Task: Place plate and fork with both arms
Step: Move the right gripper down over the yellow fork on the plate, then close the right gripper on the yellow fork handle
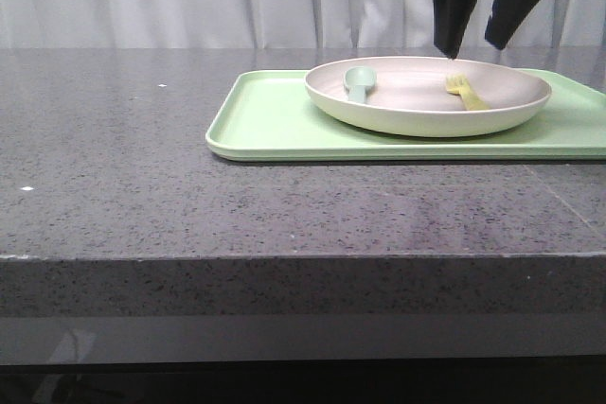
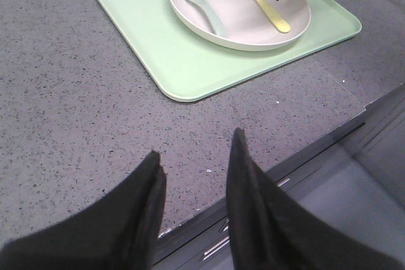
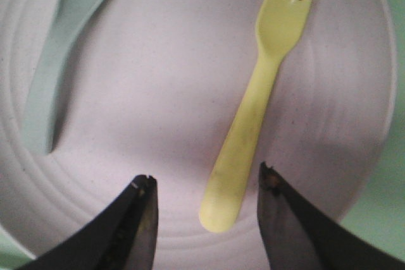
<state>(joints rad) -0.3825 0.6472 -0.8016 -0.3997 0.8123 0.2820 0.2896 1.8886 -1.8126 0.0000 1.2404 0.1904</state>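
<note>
The plate point(image 1: 428, 96) sits on a light-green tray point(image 1: 275, 125) toward the right and far part of the dark speckled surface point(image 1: 123, 167), and inside it lie two utensils: the fork point(image 1: 465, 92) on the right half, tines pointing far and handle coming near, and a teal-green spoon point(image 1: 360, 82) on the left half, apart from the fork. The right gripper point(image 1: 478, 44) hangs just above the plate with its two dark fingers spread, nothing between them; in its wrist view the end of the fork handle lies between the fingertips, a little toward the right one. The left gripper point(image 2: 193, 175) is well away from the tray, over bare surface near the front edge, its fingers also apart and empty. The fork looks like thin, light, stiff plastic with a smooth finish, so it should need very little force but may skate or pivot on the glazed-looking plate if one finger touches before the other. The best hold seems to be across the narrow sides of the handle, somewhat up from its rounded end, where the shaft is straight and the fingers can close squarely, keeping the tips off the plate. The plate itself appears rigid and rather heavier, with a raised rim that offers the only real purchase; pinching that rim at one edge would likely tilt it, so a firm bite is called for, and the loose utensils could slide if it tips.
</note>
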